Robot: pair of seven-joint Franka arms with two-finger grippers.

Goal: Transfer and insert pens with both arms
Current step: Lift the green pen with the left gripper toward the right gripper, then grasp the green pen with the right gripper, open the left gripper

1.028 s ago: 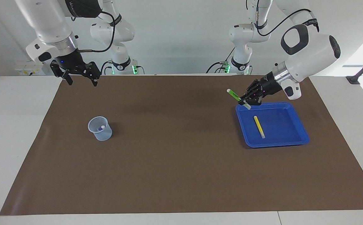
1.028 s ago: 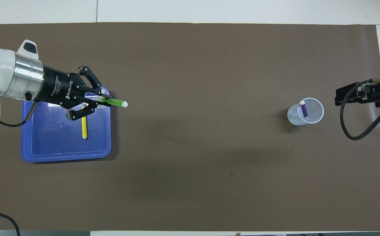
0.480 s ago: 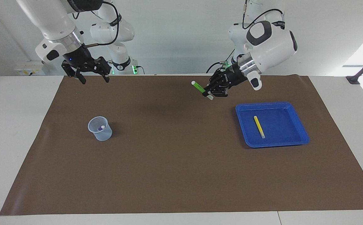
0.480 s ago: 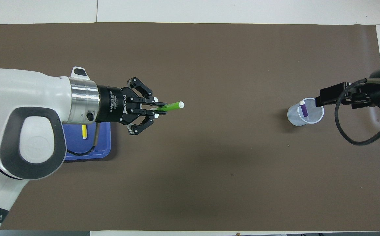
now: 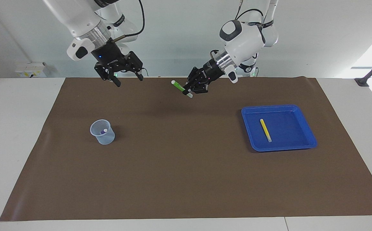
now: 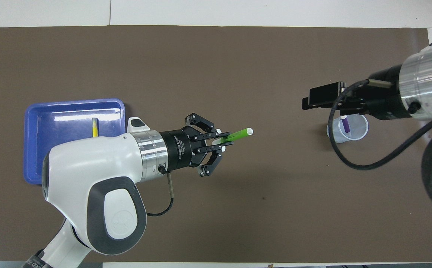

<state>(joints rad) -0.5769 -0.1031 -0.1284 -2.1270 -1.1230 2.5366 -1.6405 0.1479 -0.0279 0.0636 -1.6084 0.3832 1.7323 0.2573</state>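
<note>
A: Mat (image 5: 186, 166)?
B: Matt brown, smooth, paper-like. Desk (image 5: 16, 128) smooth white.
A: Tray (image 5: 308, 141), cup (image 5: 102, 132)?
B: Glossy blue plastic; clear plastic, faintly frosted.
A: Arms?
B: Left arm (image 6: 100, 178) glossy white shell, brushed metal wrist ring.

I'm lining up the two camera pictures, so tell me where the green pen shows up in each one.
Facing view: the green pen is upper middle, in the air over the brown mat, clamped in the left tool.
Overhead view: the green pen is just past centre, pale tip pointing toward the right arm's end.
Shared landmark: the clear cup holding the purple pen.
</note>
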